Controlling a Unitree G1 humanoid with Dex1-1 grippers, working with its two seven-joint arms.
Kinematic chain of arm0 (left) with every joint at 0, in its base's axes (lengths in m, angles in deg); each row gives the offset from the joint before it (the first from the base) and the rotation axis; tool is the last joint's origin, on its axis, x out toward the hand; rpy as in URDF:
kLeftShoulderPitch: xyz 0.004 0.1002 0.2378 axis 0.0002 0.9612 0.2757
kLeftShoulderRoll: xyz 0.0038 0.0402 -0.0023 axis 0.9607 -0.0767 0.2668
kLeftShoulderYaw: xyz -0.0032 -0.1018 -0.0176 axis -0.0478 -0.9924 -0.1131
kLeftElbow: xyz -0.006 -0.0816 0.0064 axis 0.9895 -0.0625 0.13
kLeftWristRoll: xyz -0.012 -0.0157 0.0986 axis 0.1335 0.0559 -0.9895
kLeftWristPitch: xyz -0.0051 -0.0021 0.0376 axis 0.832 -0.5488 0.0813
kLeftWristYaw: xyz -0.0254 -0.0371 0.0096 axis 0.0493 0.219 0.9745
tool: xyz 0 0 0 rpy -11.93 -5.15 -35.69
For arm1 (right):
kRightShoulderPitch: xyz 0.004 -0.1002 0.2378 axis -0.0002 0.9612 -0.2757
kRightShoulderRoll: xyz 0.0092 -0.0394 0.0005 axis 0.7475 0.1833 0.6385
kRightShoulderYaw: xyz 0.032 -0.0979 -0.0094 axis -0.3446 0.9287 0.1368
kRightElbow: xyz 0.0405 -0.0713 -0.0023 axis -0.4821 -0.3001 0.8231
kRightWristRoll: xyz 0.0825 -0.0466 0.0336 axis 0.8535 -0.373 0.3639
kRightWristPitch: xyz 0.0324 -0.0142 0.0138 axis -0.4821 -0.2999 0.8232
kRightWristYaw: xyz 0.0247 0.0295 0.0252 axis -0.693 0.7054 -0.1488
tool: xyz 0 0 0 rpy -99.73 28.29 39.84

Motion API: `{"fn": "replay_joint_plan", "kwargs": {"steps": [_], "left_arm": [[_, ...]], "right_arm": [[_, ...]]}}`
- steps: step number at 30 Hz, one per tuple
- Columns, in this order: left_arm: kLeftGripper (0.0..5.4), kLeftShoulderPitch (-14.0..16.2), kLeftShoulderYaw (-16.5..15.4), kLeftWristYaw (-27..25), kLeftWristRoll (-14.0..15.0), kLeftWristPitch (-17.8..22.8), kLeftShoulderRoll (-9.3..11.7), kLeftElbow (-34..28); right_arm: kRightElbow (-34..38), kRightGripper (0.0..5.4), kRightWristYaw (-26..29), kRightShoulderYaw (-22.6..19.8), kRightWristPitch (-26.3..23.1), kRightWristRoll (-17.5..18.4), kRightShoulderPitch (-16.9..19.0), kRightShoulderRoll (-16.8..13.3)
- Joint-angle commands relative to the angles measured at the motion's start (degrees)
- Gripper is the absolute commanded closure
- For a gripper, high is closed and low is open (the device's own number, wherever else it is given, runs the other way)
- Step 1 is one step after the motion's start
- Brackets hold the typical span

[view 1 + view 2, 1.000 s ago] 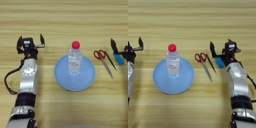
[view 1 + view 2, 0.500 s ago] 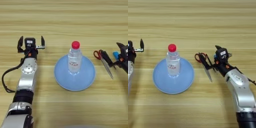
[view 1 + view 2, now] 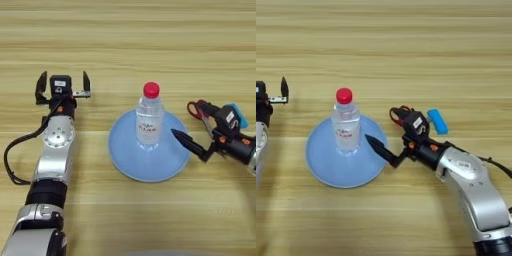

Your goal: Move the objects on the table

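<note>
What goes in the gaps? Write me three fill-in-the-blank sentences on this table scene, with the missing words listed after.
1. The bottle standing upright on the light-blue plate has a ____ cap.
2. The small block lying on the table beside the right gripper is ____ in colour.
3. The right gripper, at the plate's rim, has its fingers ____.

Missing words: red; blue; open

A red-capped bottle (image 3: 149,117) stands upright on a light-blue plate (image 3: 125,160); the right gripper (image 3: 196,131), fingers spread, reaches over the plate's right rim.
</note>
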Motion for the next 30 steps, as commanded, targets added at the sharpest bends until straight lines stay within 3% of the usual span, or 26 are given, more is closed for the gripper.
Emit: {"fn": "replay_joint_plan", "kwargs": {"steps": [1,16,30], "left_arm": [[0.02,-0.42,0.20,-0.12,0.12,0.37,-0.06,0.31],[0.02,0.16,1.37,-4.56,1.54,0.81,-0.49,0.21],[0.02,0.06,1.61,-4.65,1.65,0.90,-0.51,0.57]], "right_arm": [[-1.75,0.00,0.22,2.83,0.38,-2.01,-2.22,0.42],[-5.03,0.00,0.45,6.26,1.41,-3.98,-4.98,2.15],[-7.98,0.00,0.58,8.79,2.44,-5.98,-7.90,3.90]]}}
